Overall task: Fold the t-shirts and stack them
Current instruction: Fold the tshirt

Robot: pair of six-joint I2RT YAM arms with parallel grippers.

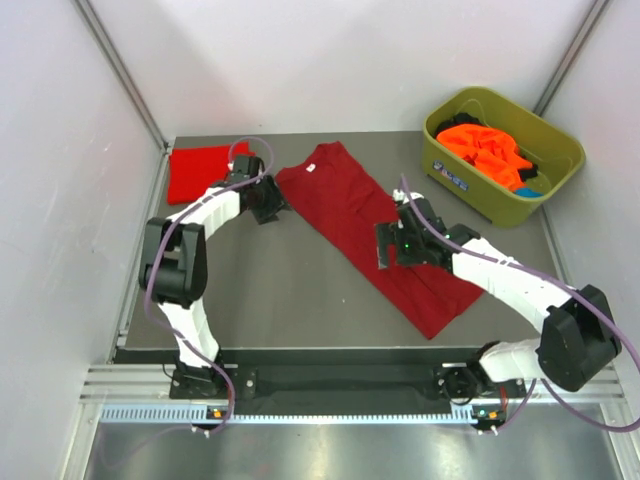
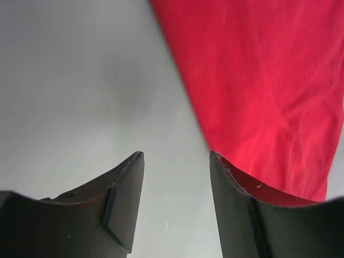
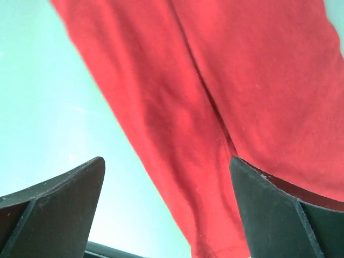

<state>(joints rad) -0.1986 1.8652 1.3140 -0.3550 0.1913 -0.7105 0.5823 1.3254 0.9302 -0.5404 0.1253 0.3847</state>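
Observation:
A dark crimson t-shirt point(image 1: 350, 215) lies folded into a long strip, running diagonally from the back centre to the front right of the table, white neck label at its far end. A brighter red t-shirt point(image 1: 205, 172) sits folded at the back left. Orange t-shirts point(image 1: 490, 148) are piled in the tub. My left gripper point(image 1: 272, 208) is open just off the crimson shirt's left edge; in the left wrist view bare table shows at the gripper point(image 2: 176, 157) and the cloth point(image 2: 269, 80) lies to the right. My right gripper point(image 1: 390, 245) hovers wide open over the strip's middle point(image 3: 215, 80).
An olive-green plastic tub point(image 1: 545, 195) stands at the back right corner. White walls enclose the table on the left, back and right. The dark grey tabletop point(image 1: 290, 300) shows between the arms.

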